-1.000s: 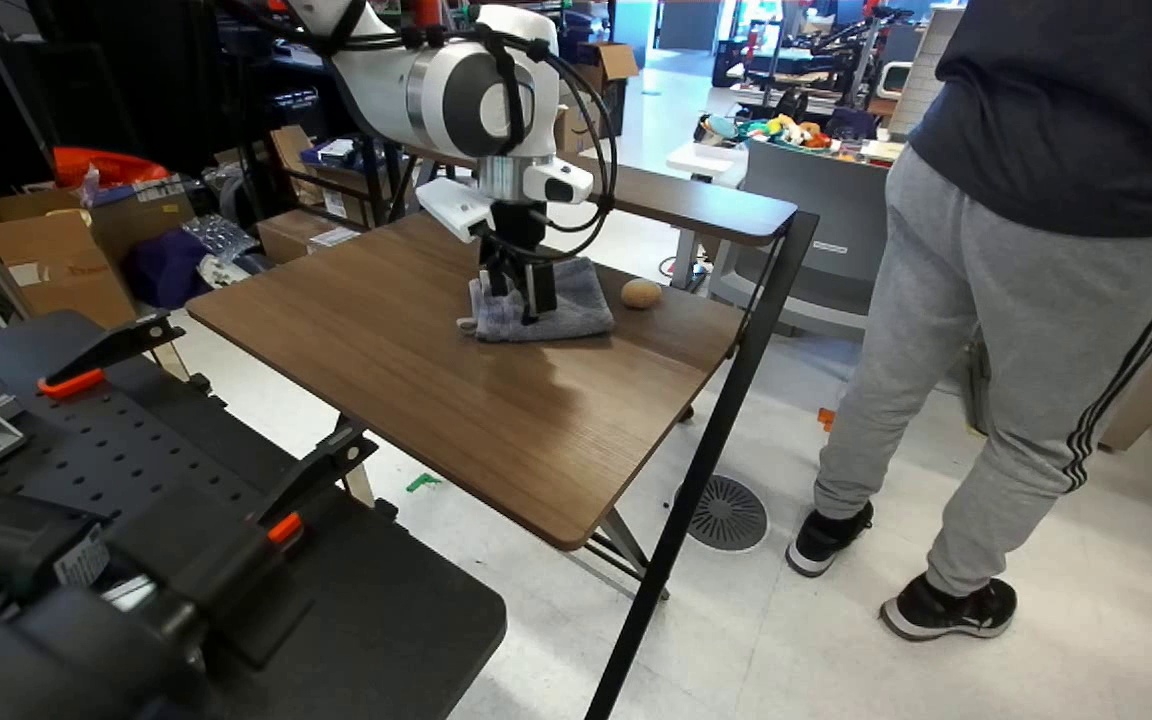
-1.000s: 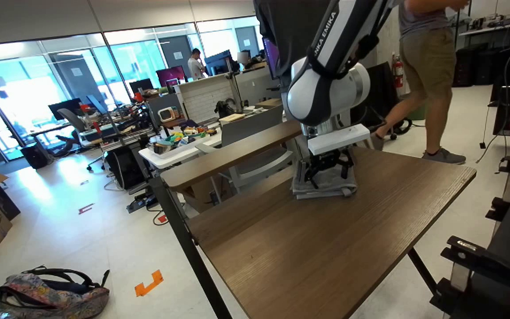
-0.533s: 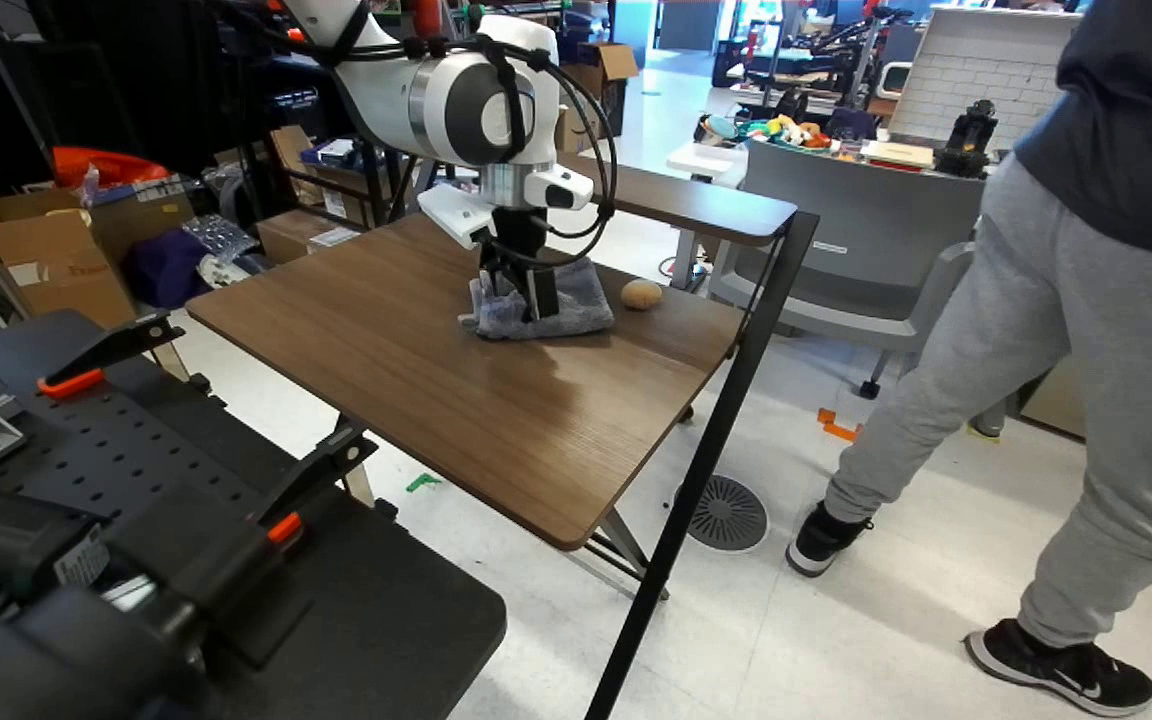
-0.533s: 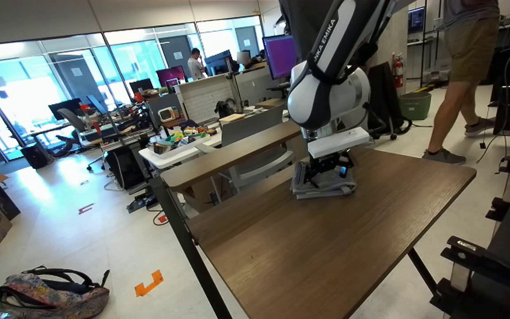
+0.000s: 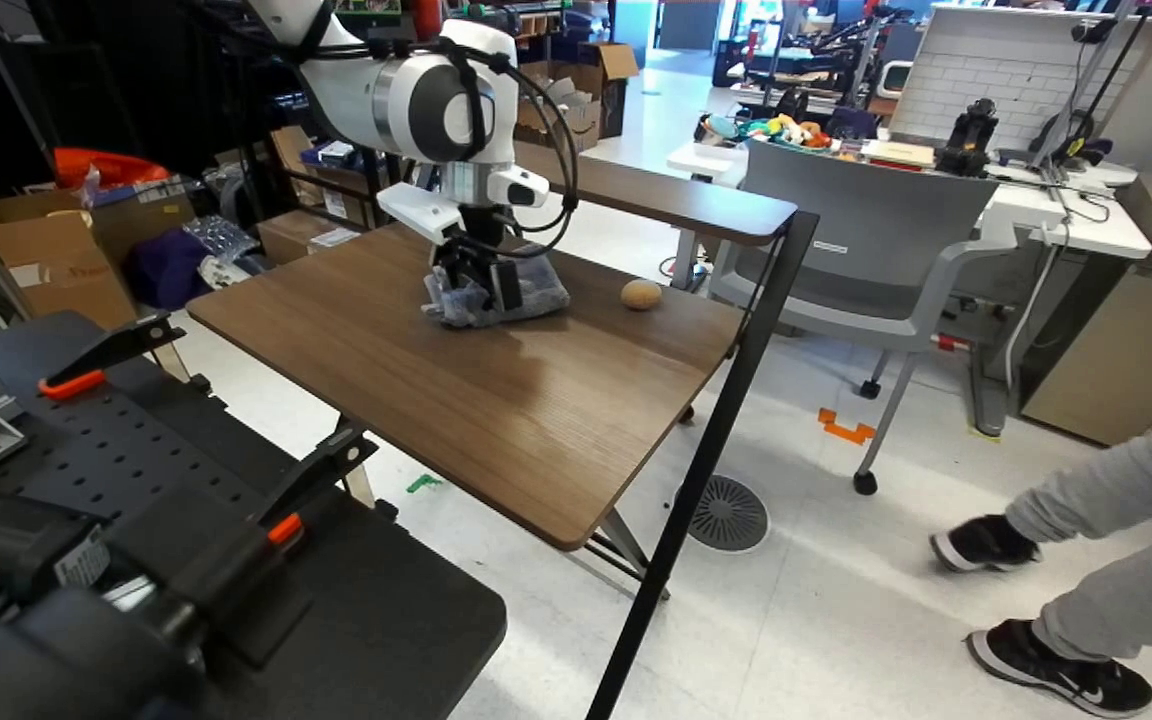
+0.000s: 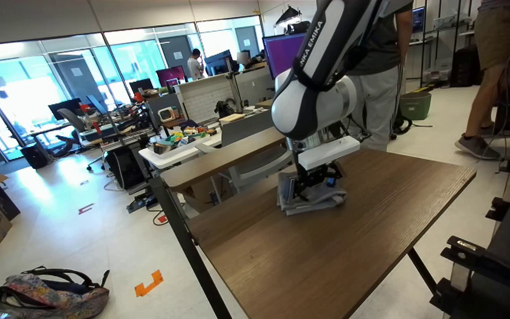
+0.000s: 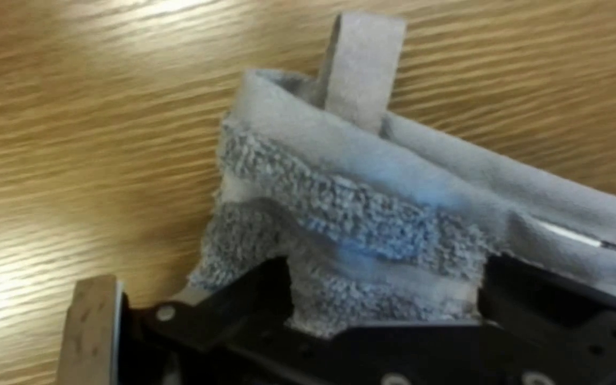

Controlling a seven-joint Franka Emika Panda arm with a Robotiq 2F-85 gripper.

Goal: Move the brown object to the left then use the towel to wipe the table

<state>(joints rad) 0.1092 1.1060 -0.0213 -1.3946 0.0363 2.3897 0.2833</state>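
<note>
On the wood-grain table [image 5: 416, 390] lies the grey towel [image 5: 541, 288], folded and rumpled, seen in both exterior views and the wrist view. My gripper [image 5: 481, 290] points down onto it. In the wrist view, its black fingers [image 7: 270, 286] stand wide apart, with towel [image 7: 351, 208] bunched up in the gap; a pale loop sticks out at its far edge. The fingertips are sunk into the cloth and hidden. The brown object [image 5: 641, 294], a small tan lump, rests on the tabletop in an exterior view, apart from towel and gripper.
A raised wooden shelf [image 5: 696, 200] runs along one table edge, with a grey chair [image 5: 836, 210] behind it. A slanted black post [image 5: 711, 450] stands at the table's end. Near the opposite side is a black bench [image 5: 376, 590] with clamps. A person [image 6: 374, 102] stands behind the arm.
Over the last half second my gripper and the towel under it have slid together to the left in both exterior views. The brown object has stayed put. People nearby have walked.
</note>
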